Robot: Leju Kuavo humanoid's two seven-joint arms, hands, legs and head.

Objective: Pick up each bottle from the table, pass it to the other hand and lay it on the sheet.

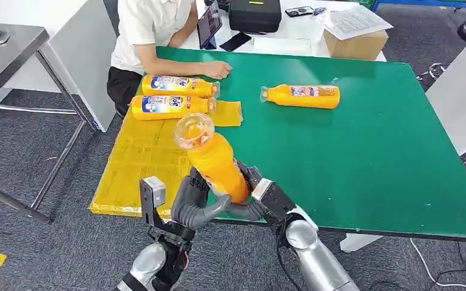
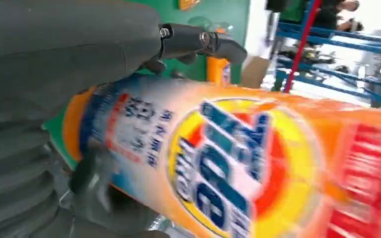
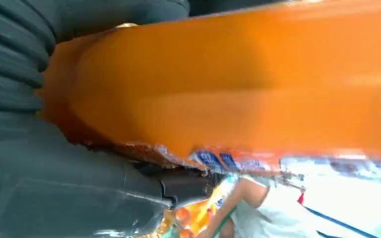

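Both the left hand (image 1: 203, 203) and the right hand (image 1: 261, 197) grasped the orange bottle (image 1: 215, 160) above the table's (image 1: 370, 151) near edge, probably mid-handover, so it could join two bottles lying on the yellow sheet (image 1: 139, 157) at left

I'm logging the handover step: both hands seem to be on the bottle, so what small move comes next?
Probably the right robot hand should let go: the left robot hand already grips the orange plastic bottle, and the yellow sheet lies on its side.
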